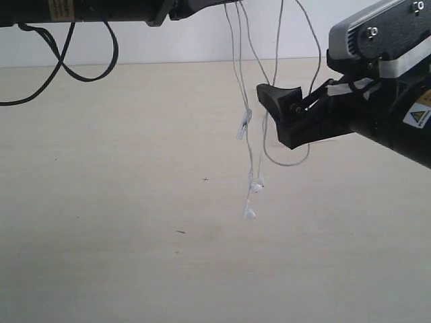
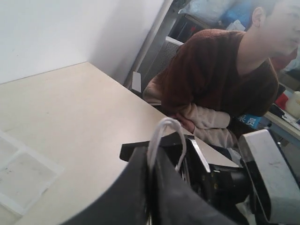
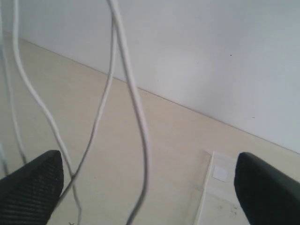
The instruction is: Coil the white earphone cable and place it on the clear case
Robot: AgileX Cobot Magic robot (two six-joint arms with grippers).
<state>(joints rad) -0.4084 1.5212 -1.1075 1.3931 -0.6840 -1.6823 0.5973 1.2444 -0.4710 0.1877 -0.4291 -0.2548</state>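
The left gripper [image 2: 152,161] pinches the loose-hanging white earphone cable [image 1: 250,214], the right gripper [image 3: 150,187] is wide open beside it, and coiling and placing on the clear case [image 3: 220,190] both seem not yet done.

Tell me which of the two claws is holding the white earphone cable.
The left claw, shut on a loop of the cable; the right claw stands wide open, gripping nothing.

The white earphone cable [image 1: 242,126] dangles in loose strands, earbuds [image 1: 250,214] lowest; the clear case [image 2: 21,176] lies flat.
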